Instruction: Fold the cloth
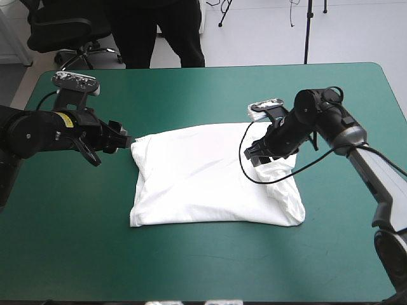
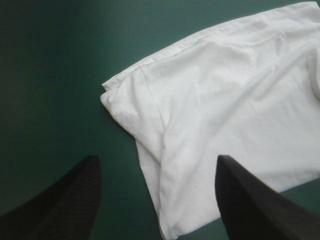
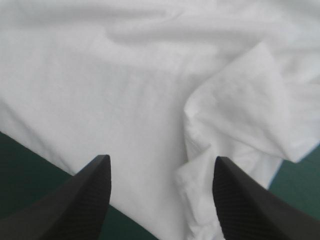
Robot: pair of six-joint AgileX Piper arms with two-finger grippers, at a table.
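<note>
**Q:** State of the left hand [image 1: 127, 141]?
**A:** Fingers wide apart. It is held high, just beside the far left corner of the T-shirt [image 1: 203, 178]. In its wrist view, the cloth edge runs between and ahead of the fingers and is cut off on the far side.

**Q:** The right hand [image 1: 257, 155]?
**A:** Also wide apart, above the far right corner. From above, the arm hides that corner and the fingertips are hard to make out. Its wrist view shows white cloth under the fingers and a rumpled flap [image 3: 250, 100] just ahead.

**Q:** Location of the T-shirt?
**A:** Mid-desk [image 1: 76, 241], lying flat in a folded, roughly square shape on the teal-green cover.
</note>
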